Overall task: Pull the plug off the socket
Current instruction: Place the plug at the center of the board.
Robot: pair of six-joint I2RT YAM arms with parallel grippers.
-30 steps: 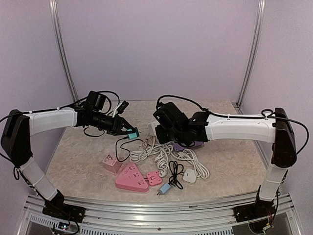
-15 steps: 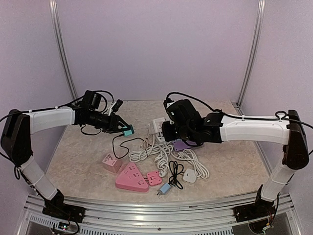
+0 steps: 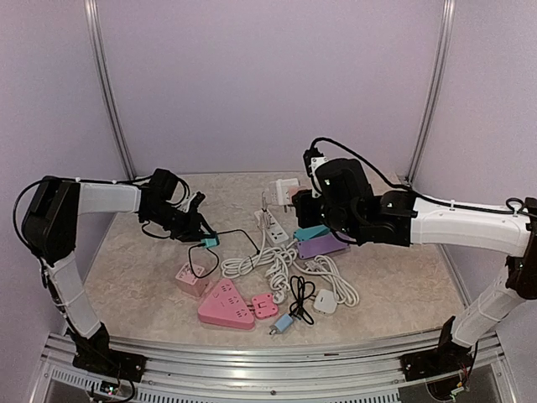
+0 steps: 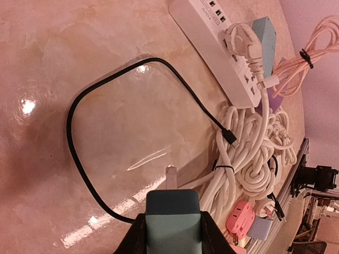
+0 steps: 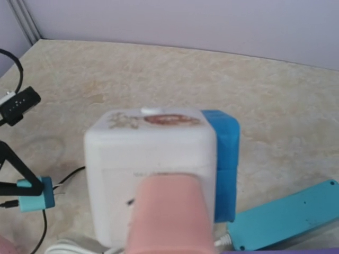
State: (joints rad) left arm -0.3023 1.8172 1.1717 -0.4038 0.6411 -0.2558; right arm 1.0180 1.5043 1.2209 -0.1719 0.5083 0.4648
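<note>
A teal plug point(image 4: 173, 211) with one metal prong showing and a black cable point(image 4: 71, 132) sits between the black fingers point(image 4: 139, 237) of my left gripper point(image 4: 173, 230), which is shut on it. In the top view the plug point(image 3: 210, 241) and left gripper point(image 3: 201, 232) are low over the table's left-middle. My right gripper point(image 3: 297, 202) holds a white cube socket point(image 3: 280, 188) in the air at the back centre, well apart from the plug. The right wrist view is filled by this socket point(image 5: 151, 153), with a blue block point(image 5: 226, 159) on its right side and a pink piece point(image 5: 167, 211) in front.
A white power strip point(image 3: 273, 225), a teal strip point(image 3: 310, 232) and a purple strip point(image 3: 321, 246) lie mid-table over tangled white cables point(image 3: 268, 264). Nearer the front are a pink triangular socket point(image 3: 225, 304), a pink cube point(image 3: 191, 280) and small plugs point(image 3: 325, 300).
The two grippers have drawn apart. The left one carried the teal plug left and down toward the table. The right one lifted the white socket back and to the right.
</note>
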